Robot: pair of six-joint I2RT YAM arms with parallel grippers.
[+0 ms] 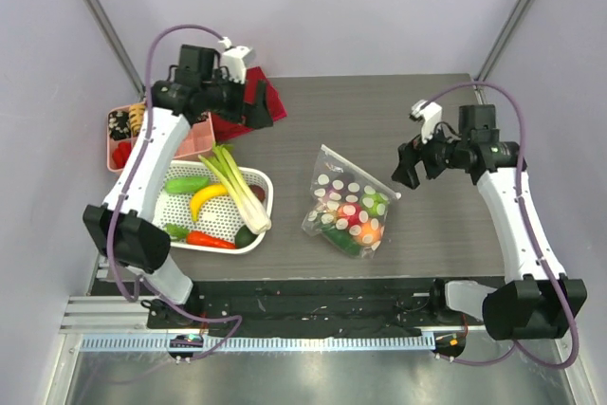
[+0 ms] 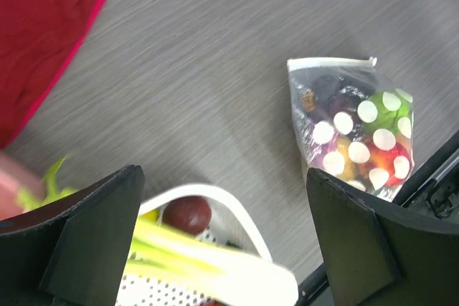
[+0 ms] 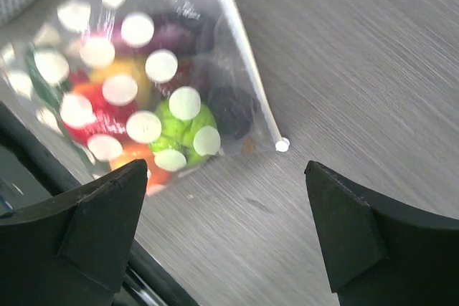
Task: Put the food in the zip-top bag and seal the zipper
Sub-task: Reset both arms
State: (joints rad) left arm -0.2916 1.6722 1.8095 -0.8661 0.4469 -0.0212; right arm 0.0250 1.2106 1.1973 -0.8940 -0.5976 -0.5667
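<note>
Jaws spread wide on both arms, gripping nothing: we see the left gripper [image 1: 254, 101] beside the red cloth [image 1: 228, 127], the right gripper [image 1: 408, 166] just right of the zip-top bag [image 1: 349, 204]. The bag lies flat mid-table with food [image 1: 356, 220] inside, near the white basket [image 1: 261, 225] holding a leek [image 1: 237, 187].

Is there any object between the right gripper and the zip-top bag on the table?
Nothing visible. Only bare table lies between the open right gripper and the zip-top bag. The white basket sits on the bag's other side.
</note>
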